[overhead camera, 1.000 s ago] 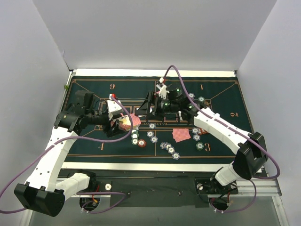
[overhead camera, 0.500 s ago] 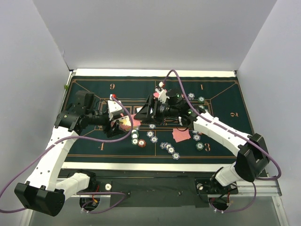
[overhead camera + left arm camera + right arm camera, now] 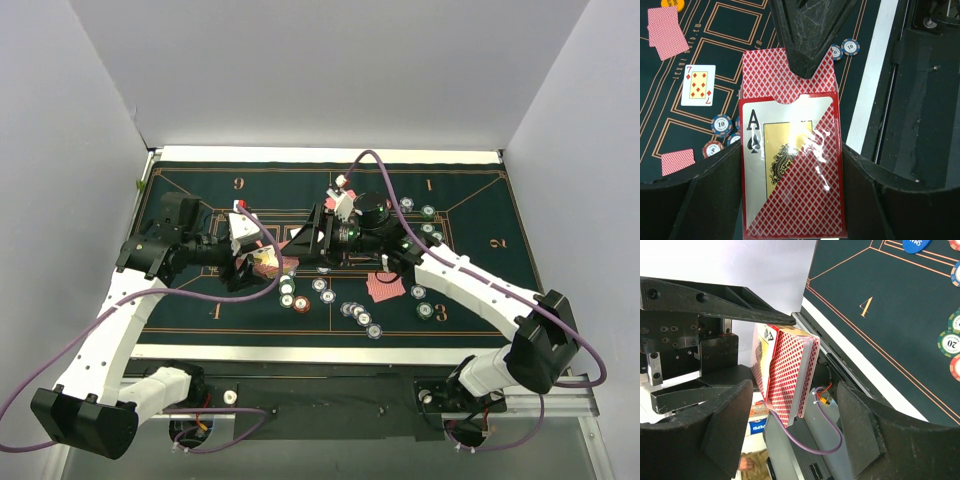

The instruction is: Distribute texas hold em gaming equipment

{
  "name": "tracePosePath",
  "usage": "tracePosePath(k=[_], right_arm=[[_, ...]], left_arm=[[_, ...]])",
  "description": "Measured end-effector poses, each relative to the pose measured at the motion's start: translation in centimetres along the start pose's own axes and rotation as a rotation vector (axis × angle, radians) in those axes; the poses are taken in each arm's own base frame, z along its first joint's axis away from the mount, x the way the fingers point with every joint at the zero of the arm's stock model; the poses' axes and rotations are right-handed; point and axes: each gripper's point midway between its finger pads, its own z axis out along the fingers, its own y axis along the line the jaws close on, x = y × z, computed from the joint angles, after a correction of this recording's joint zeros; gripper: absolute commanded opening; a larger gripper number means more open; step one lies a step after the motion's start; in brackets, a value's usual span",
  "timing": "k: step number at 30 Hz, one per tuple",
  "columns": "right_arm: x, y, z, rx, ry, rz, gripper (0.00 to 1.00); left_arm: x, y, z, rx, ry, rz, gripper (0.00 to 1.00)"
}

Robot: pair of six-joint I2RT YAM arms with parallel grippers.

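Observation:
My left gripper [image 3: 790, 167] is shut on a red card box [image 3: 805, 200] with an ace of spades on its face. Red-backed playing cards [image 3: 765, 75] stick out of the box's top. My right gripper [image 3: 795, 390] is open around that deck [image 3: 787, 370], with a gap on each side, and one of its fingers [image 3: 810, 35] lies over the cards' top edge. In the top view both grippers meet left of the mat's centre, left gripper [image 3: 262, 265], right gripper [image 3: 308, 240]. A face-up seven of diamonds [image 3: 698, 85] lies on the felt.
Poker chips [image 3: 357, 314] lie scattered on the green mat [image 3: 200, 310] below the grippers, with more chips [image 3: 426, 212] at the right. Face-down cards [image 3: 385, 288] lie near the right arm. In the left wrist view there are an orange disc [image 3: 672, 4] and other face-down cards [image 3: 667, 32].
The right arm has swung left, bringing its open jaws around the deck held by the left gripper. The left arm has stayed put.

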Motion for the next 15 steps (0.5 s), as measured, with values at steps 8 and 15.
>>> tracePosePath(k=[8,15], right_arm=[[0.7,-0.8,0.3,0.003,0.006,0.025,0.52],[0.5,-1.2,0.5,-0.009,-0.014,0.046,0.41]], left_arm=[[0.0,0.0,0.0,0.000,0.000,0.000,0.41],[0.0,0.0,0.0,0.000,0.001,-0.001,0.41]])
